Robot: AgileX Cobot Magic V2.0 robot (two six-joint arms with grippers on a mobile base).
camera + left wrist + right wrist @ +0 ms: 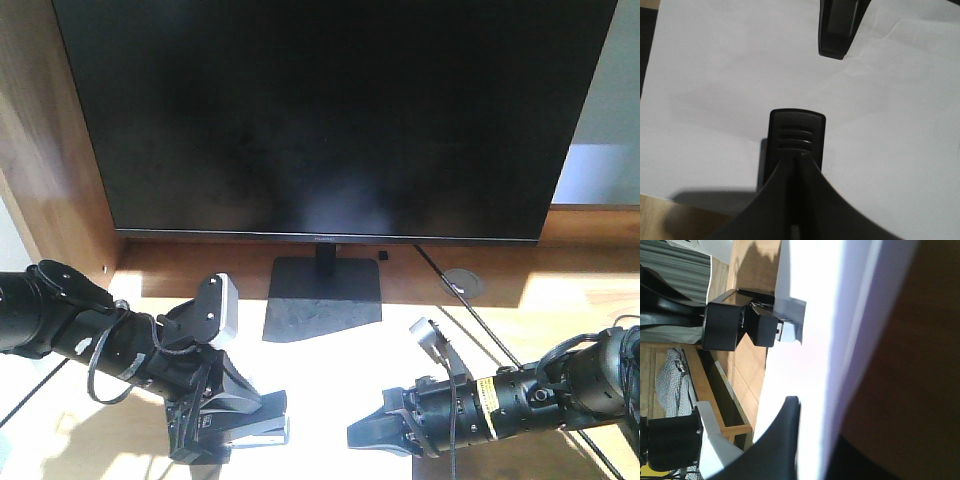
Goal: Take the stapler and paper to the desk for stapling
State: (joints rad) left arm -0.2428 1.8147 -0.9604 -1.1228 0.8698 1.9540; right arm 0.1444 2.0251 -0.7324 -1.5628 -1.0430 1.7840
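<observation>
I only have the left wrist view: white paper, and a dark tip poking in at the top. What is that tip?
Observer: In the front view it looks like the right gripper, jaws shut, facing the left gripper across the paper.
Operator: Where is the stapler?
Observer: The right wrist view shows the stapler at the left gripper, with its metal front at the paper's edge.
</observation>
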